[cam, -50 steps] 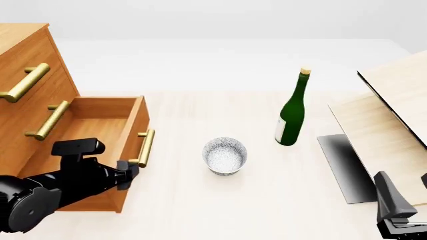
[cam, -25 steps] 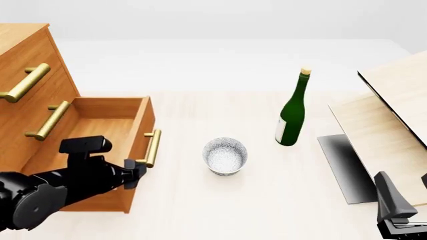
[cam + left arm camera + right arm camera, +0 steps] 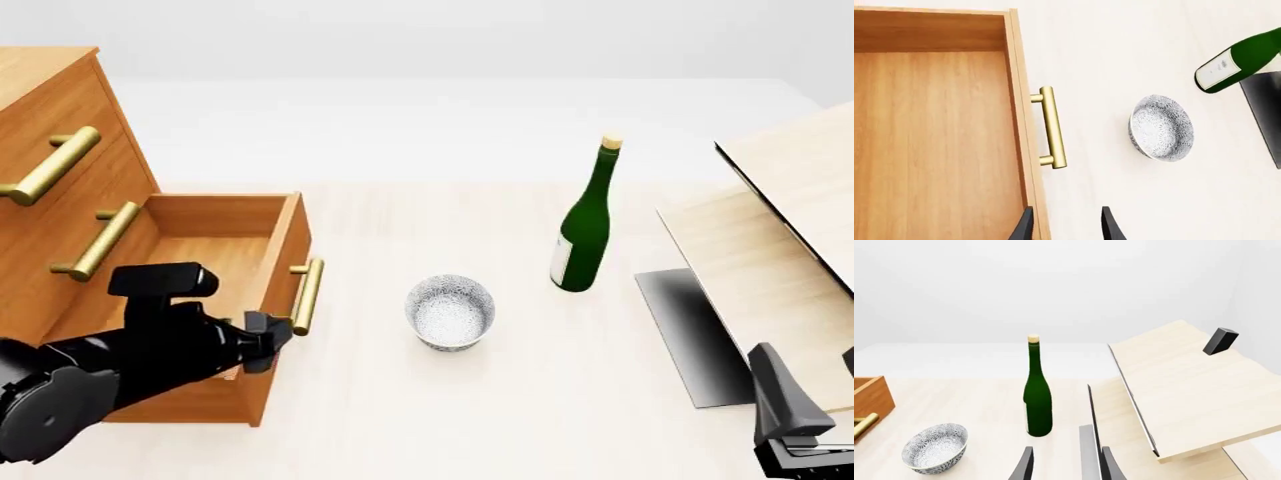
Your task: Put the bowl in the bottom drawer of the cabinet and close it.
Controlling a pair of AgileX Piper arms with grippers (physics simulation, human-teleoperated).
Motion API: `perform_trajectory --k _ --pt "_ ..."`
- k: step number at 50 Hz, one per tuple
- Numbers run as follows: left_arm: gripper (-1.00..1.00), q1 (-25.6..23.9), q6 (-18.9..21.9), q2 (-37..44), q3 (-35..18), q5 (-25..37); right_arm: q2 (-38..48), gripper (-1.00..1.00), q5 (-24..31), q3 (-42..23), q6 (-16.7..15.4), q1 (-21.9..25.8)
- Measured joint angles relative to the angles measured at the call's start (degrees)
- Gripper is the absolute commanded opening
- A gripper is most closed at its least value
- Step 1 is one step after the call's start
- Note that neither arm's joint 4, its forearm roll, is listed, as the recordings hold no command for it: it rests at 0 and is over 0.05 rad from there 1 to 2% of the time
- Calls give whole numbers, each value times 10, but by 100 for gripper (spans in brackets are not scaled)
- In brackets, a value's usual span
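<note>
bottom drawer (image 3: 214,300) pulled open, empty | bowl (image 3: 451,312) upright on surface, right of drawer handle (image 3: 306,296) | left pincer (image 3: 274,332) parted, empty, beside handle, on drawer side | right pincer (image 3: 1066,467) parted, empty, near-right.

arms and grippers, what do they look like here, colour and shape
Both arms are glossy black. The left arm has rounded, bulging segments and a boxy block on top near the wrist; the left gripper is small and dark. Of the right arm only an angular black piece shows. The fingers are thin dark blades.
</note>
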Motion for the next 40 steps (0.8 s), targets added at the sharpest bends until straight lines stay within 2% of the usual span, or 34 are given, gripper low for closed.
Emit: perform_trajectory --k 13,40 --pt "100 3 40 -30 -33 25 0 100 0 0 0 0" --pt "100 3 91 -70 -85 71 0 100 0 0 0 0"
